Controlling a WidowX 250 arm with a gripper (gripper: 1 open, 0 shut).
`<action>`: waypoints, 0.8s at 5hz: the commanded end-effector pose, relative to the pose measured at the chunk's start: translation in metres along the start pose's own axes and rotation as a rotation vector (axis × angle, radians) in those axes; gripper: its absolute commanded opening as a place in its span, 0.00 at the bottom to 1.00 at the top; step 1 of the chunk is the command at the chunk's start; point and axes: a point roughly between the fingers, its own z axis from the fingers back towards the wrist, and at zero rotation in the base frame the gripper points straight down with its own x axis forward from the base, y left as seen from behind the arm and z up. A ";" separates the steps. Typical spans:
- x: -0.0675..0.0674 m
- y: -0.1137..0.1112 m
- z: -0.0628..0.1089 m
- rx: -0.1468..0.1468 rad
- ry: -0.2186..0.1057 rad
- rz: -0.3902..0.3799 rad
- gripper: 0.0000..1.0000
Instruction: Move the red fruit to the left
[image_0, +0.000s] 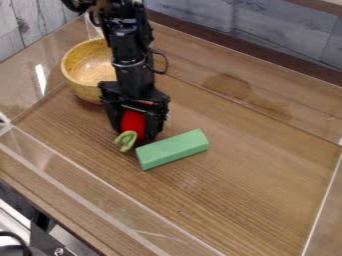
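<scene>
Red fruit: it lies on the table (254, 175), between the fingers of the hand, and its red body (132, 122) is partly covered by them.
Leafy cap: pale green (126, 141), at the end of the fruit that points to the lower part of the view.
Hand: black (135, 116), it reaches down over the fruit; its fingers are one on each side of it. If they touch the fruit, I cannot tell.
Arm: black also (126, 40), it comes from the top edge of the view and passes in front of the bowl.
Green block: rectangular (173, 148), flat on the table, lying at a slant, just beside the fruit.
Bowl: wooden, round (86, 68), behind the hand, partly hidden by the arm.
Cables: dark (30, 232), in the lower left corner of the view.
</scene>
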 end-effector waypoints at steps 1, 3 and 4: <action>0.008 -0.005 0.021 0.011 -0.054 -0.071 1.00; 0.010 -0.022 0.053 -0.054 -0.089 -0.077 1.00; 0.009 -0.020 0.058 -0.067 -0.086 -0.046 1.00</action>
